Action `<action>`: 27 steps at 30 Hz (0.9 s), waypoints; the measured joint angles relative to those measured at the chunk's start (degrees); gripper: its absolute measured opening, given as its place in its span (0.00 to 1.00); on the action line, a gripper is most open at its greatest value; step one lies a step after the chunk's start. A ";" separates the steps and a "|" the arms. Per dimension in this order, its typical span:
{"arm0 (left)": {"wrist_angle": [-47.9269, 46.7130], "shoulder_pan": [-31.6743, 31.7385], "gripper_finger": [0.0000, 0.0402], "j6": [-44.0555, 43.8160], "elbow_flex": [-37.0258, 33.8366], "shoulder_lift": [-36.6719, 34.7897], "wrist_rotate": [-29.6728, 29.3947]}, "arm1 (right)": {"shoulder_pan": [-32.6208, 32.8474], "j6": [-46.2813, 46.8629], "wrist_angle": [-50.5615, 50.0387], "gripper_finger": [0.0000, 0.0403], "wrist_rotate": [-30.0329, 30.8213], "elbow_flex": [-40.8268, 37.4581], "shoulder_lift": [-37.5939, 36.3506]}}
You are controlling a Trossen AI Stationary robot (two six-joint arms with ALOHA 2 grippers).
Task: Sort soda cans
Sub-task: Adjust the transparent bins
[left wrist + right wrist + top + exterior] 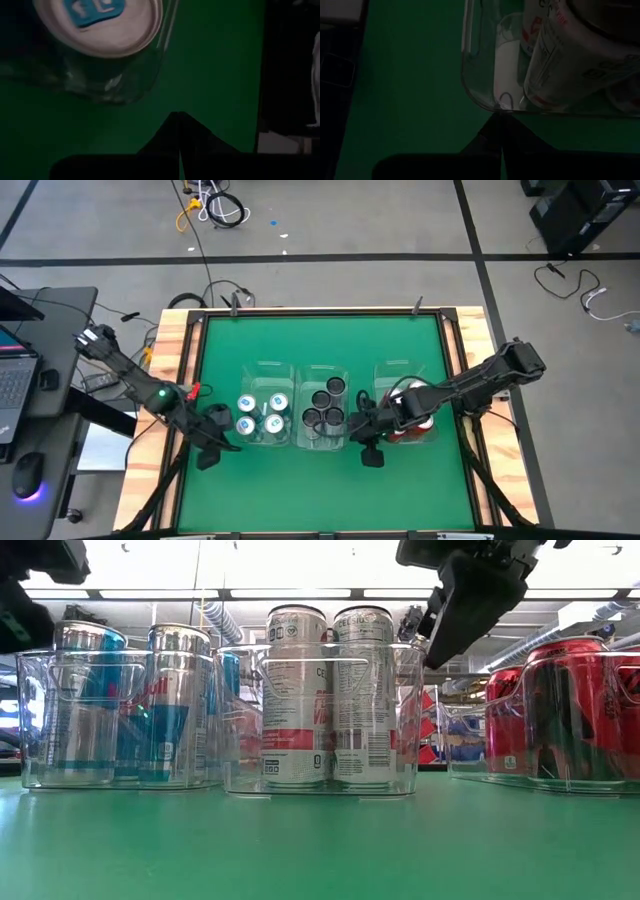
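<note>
Green table [320,850] lies bare before us while the soda cans [322,695] stand sorted in three clear bins [405,720], and our left gripper [212,452] and right gripper [370,452], both pinched closed and empty, likely need only retreat.

A green-topped table [320,340] with a pale wooden frame stands on a grey concrete floor [100,220] crossed by dark lines, with loose cables [215,208] beyond it, a laptop desk [40,380] beside it, and ceiling strip lights [300,590] overhead.
</note>
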 joint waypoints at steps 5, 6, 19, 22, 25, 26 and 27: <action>5.68 -0.05 0.00 0.29 -3.21 0.94 -1.64 | -0.73 -0.84 0.06 0.00 -0.28 0.00 0.00; 6.47 -0.05 0.00 0.75 -3.64 1.04 -2.21 | -0.81 -1.21 0.04 0.00 -0.26 0.00 0.00; 13.30 0.02 0.00 3.38 -4.86 3.75 -7.13 | -0.99 -0.03 -7.78 0.00 0.77 0.00 -8.71; 14.47 0.02 0.00 3.32 -4.86 3.91 -7.28 | 0.31 5.55 -16.01 0.00 0.26 0.00 -13.18; 14.91 0.02 0.00 3.16 -4.86 3.96 -7.31 | 2.14 13.08 -25.63 0.00 0.09 0.00 -17.81; 15.30 0.02 0.00 3.10 -4.86 3.96 -7.43 | 2.71 16.02 -28.96 0.00 0.16 0.00 -19.22; 15.52 0.02 0.00 2.96 -4.86 3.93 -7.51 | 3.26 19.17 -32.43 0.00 0.57 0.00 -20.49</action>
